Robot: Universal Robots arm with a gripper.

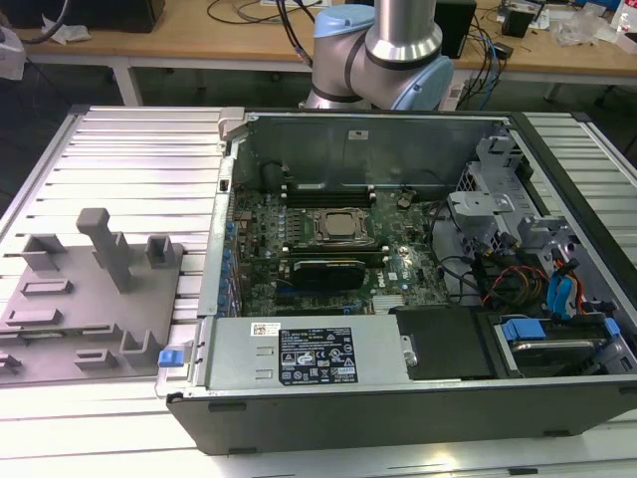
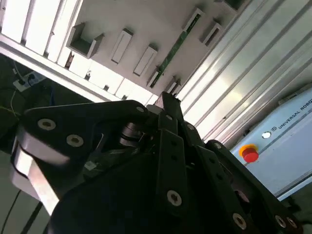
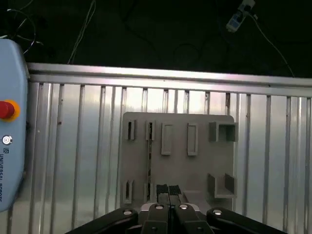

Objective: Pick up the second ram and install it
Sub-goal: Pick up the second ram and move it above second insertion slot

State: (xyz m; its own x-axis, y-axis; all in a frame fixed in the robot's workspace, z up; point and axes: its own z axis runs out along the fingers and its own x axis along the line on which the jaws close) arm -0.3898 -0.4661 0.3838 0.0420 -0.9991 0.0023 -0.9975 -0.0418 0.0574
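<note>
Silver-and-blue arm (image 1: 406, 30), black screw-studded jaws

Green second ram (image 2: 176, 45); grey tray (image 3: 178, 168); black tool (image 3: 168, 188); ribbed silver table (image 3: 73, 146).

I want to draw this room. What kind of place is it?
Probably a robot lab: a robot arm behind an open computer case on a ribbed metal table, and a workbench with cables.

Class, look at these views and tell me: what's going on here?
A robot arm's tool, shut and empty, hangs over a grey slotted fixture on a ribbed metal table. The second ram, a thin green stick, stands on edge in one of the fixture's slots, not yet picked up. In the exterior view the open computer case lies with its motherboard exposed.
</note>
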